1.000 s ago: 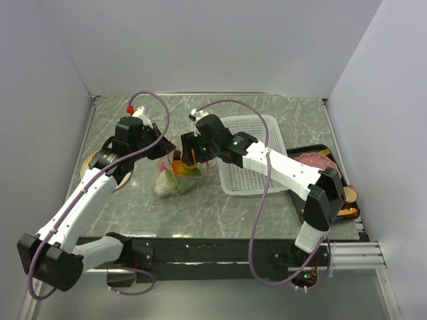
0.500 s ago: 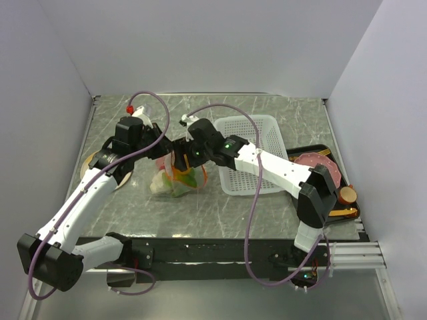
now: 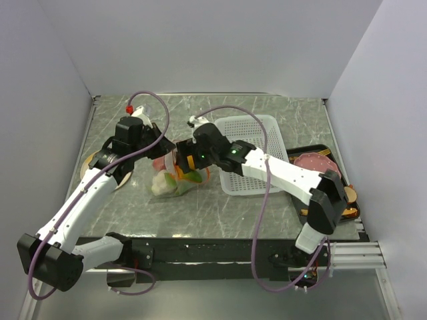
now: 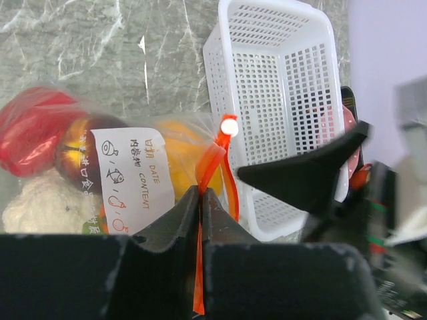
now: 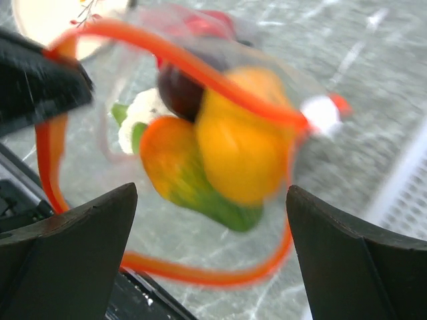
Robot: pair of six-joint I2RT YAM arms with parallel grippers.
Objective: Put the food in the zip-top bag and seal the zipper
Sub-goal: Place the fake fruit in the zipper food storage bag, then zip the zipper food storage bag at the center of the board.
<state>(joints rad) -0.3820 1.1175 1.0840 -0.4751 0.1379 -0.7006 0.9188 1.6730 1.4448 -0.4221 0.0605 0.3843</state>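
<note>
The zip-top bag lies on the table between the arms, with its mouth open. Inside it are an orange, a green-orange mango, a dark purple ball, white cauliflower and a red pepper. My left gripper is shut on the orange-red zipper at one end of the mouth; it also shows in the top view. My right gripper is open just above the bag's mouth, and the zipper loop curves between its fingers.
A white perforated basket stands right of the bag and shows in the left wrist view. A black tray with a pink slab is at the far right. A round plate lies under the left arm.
My right gripper has shifted left and slightly down over the bag's mouth. The bag is in about the same place. My left gripper has kept its hold and place.
</note>
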